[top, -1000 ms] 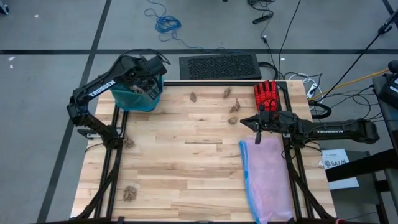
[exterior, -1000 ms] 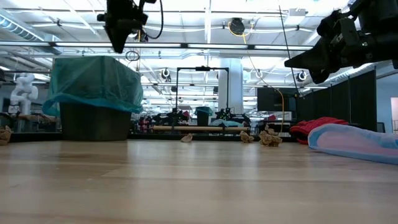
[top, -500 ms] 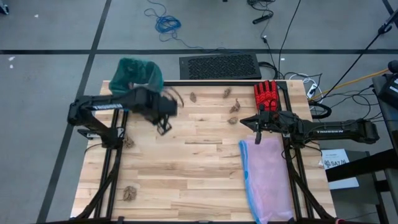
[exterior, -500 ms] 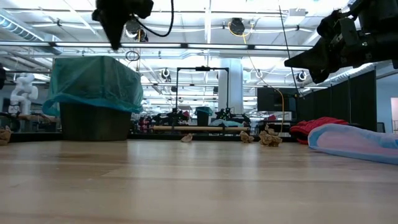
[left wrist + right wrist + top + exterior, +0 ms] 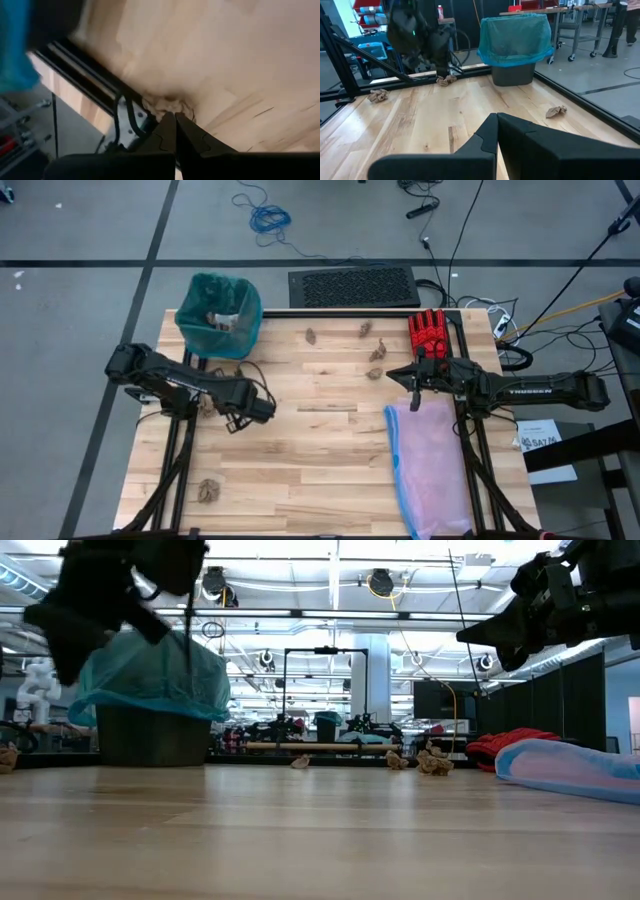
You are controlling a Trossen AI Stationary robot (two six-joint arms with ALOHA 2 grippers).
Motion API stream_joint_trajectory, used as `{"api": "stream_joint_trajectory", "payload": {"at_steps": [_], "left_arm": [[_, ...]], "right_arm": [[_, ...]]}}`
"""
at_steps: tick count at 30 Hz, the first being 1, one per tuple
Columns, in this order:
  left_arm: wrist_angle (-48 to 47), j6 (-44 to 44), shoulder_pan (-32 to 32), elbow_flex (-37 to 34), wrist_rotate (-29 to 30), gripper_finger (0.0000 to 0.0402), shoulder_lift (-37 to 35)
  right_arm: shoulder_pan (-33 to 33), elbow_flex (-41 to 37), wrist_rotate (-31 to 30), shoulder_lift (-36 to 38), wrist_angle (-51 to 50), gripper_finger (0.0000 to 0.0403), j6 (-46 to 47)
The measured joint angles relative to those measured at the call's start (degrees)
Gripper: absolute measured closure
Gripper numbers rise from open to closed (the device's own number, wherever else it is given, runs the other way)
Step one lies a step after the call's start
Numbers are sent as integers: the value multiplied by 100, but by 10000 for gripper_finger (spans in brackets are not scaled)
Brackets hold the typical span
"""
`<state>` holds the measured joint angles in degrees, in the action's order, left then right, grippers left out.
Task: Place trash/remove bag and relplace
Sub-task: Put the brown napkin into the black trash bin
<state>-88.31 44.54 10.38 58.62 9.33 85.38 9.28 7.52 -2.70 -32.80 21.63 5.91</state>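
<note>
Table (image 5: 320, 450): a pale wooden top is filling the middle of the overhead view.
Bin (image 5: 219, 315): it is standing at the far left corner, lined with the teal-green bag (image 5: 150, 675), whose edge is folding down over the rim; some paper is lying inside.
Left gripper (image 5: 235, 423): it is hovering above the left side of the table with its fingers pressed together and pinching nothing, near a brown paper wad (image 5: 207, 408) lying by the left edge.
Other wads: one (image 5: 208, 491) is lying near the front left corner, and several (image 5: 375, 353) are lying along the far side.
Right gripper (image 5: 415, 395): it is waiting over the right side with fingers pressed together, at the far end of a pale pink bag (image 5: 430, 465).
Red glove (image 5: 428, 333): it is lying at the far right corner.
</note>
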Motion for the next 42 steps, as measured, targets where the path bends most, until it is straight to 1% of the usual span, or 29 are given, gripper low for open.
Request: {"api": "stream_joint_trajectory", "payload": {"at_steps": [4, 9, 14, 18, 24, 29, 35, 38, 42], "left_arm": [[423, 17, 29, -551, -388, 378, 0], [1045, 101, 27, -1098, -678, 329, 0], [1089, 466, 28, -1484, -938, 282, -1], [1245, 467, 25, -1496, -1017, 261, 31], [1298, 470, 10, -1503, -944, 255, 183], [1420, 512, -127, -1528, -798, 255, 480], [1706, 808, -358, -1925, -766, 255, 811], [1958, 821, -417, -2119, -763, 256, 892], [2060, 777, -441, -2252, -760, 260, 954]], "right_arm": [[0, -2, 0, 0, -1, 403, 0], [0, -2, 0, 0, -5, 403, 12], [0, -2, 0, 0, -7, 403, 37], [0, -2, 0, -2, -9, 403, 46], [0, -2, 0, -1, -9, 403, 45], [0, -2, 0, -2, -9, 403, 46], [0, -2, 0, 0, -9, 403, 44], [0, -2, 0, -1, -9, 403, 44], [0, -2, 0, -2, -9, 403, 44]]}}
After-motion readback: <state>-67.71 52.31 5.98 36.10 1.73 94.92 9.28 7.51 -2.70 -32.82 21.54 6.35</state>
